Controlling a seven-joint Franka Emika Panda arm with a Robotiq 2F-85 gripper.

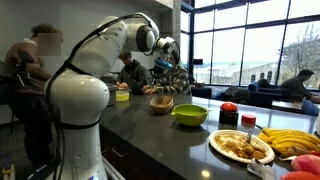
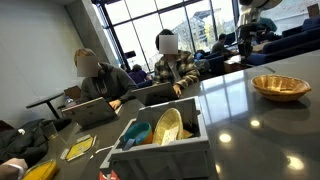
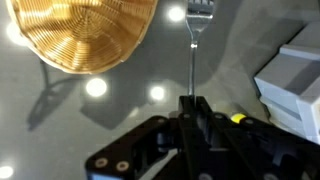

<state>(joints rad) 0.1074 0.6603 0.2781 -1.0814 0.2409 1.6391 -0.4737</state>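
In the wrist view my gripper [image 3: 191,104] is shut on the handle of a metal fork [image 3: 194,40]. The fork points away from me, its tines above the dark glossy counter. A woven wicker basket [image 3: 88,32] lies to the upper left of the fork, apart from it. In an exterior view the gripper [image 1: 163,52] hangs above the wicker basket [image 1: 161,102]. In the other exterior view the gripper [image 2: 250,22] is at the top right, above the basket [image 2: 279,87].
A grey dish rack [image 2: 160,148] holds a teal bowl and a woven basket; its corner shows in the wrist view [image 3: 295,85]. A green bowl [image 1: 189,114], a plate of food [image 1: 240,146], bananas [image 1: 290,141] and a red-lidded jar [image 1: 229,112] stand on the counter. People sit at tables behind.
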